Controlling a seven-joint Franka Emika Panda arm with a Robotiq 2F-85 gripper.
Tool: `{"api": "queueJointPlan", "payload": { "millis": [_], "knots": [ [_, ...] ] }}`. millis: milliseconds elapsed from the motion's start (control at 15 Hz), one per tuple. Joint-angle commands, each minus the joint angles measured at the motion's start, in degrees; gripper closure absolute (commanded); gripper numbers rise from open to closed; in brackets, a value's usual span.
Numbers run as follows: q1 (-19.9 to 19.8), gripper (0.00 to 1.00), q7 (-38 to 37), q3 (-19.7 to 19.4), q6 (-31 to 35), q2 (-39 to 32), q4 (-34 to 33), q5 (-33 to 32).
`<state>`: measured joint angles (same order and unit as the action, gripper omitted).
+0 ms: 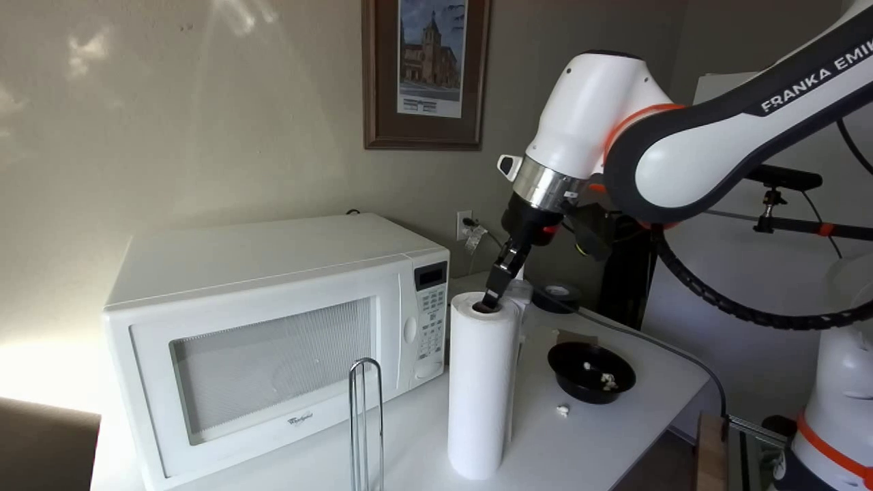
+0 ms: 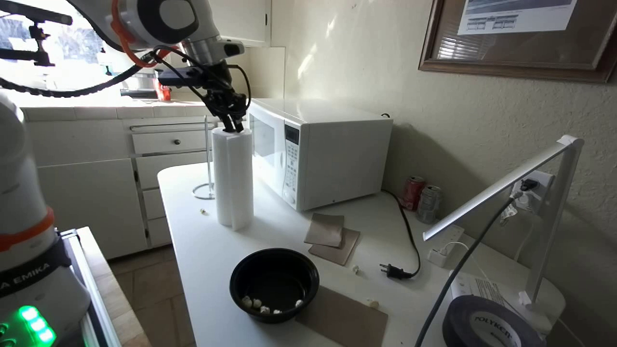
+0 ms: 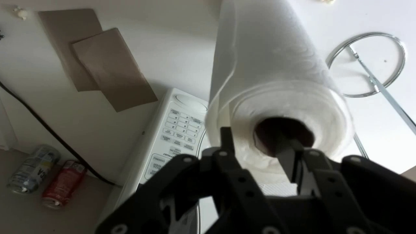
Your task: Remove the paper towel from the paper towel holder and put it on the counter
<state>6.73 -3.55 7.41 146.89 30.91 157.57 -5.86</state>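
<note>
Paper towel [image 1: 481,395] upright directly below end effector [image 2: 233,127], off the paper towel holder [image 3: 390,100] standing to one side. One finger in core, other near outer edge, presumably to pinch the wall from above; can't tell if clamped or loose. Looks seated on desk [image 2: 207,270]; likely just release and retreat left.

White counter [image 2: 207,270], paper towel [image 2: 236,188], wire holder [image 1: 365,424], microwave [image 2: 344,159], bowl [image 2: 274,272]
</note>
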Motion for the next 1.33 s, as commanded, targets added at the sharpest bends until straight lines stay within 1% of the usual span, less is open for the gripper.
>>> {"api": "queueJointPlan", "payload": {
  "millis": [0,67,133,267,600,800,1267],
  "knots": [
    [0.2,0.28,-0.5,0.4,0.4,0.0,-0.1,1.2],
    [0.3,0.22,-0.5,0.3,-0.1,0.5,-0.2,1.3],
    [0.2,0.13,-0.5,0.4,-0.5,1.1,-0.2,1.2],
    [0.5,0.01,-0.4,0.4,-1.7,2.7,-0.4,1.4],
    [2.0,0.0,0.0,0.1,-5.1,6.9,-1.2,3.5],
    [2.8,0.0,-0.3,0.0,-9.1,8.8,-2.5,5.3],
    [2.7,0.0,-0.6,0.5,-15.6,11.9,-5.2,6.4]
  ]
}}
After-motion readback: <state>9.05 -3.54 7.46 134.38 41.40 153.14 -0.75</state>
